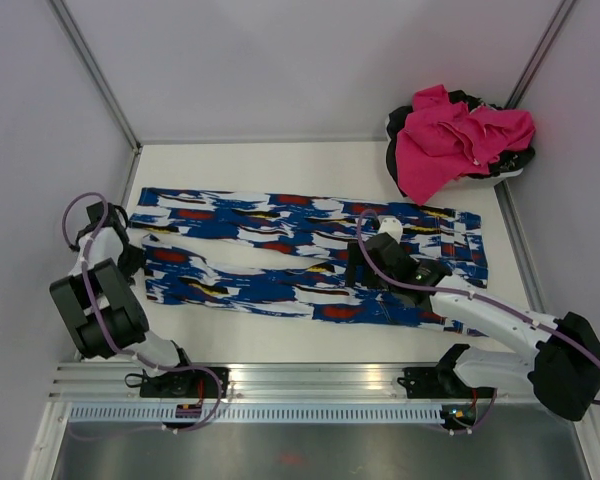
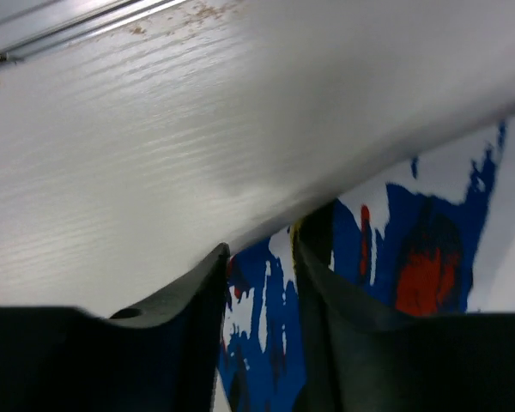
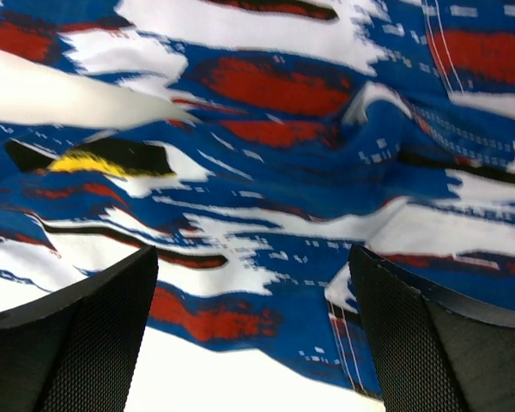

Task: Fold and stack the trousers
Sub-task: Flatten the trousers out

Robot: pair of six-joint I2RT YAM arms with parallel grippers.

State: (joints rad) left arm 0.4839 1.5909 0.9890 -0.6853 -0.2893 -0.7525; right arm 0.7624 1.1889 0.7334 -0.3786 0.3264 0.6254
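Trousers [image 1: 280, 255] lie flat mid-frame. The right gripper [image 3: 251, 257] gapes wide. The left gripper [image 2: 264, 236] is narrow at frame left, its hold unclear. A one-layer pinch could skew the fold.

Robot laboratory test cell. A white table [image 1: 280, 170] is boxed in by plain white panels [image 1: 310, 60] on aluminium posts [image 1: 95, 75]. The left arm [image 1: 100, 300] and right arm [image 1: 500, 320] stand on a slotted aluminium rail [image 1: 310, 378] under their bases, with exposed cables [image 1: 73, 215] looping along them.
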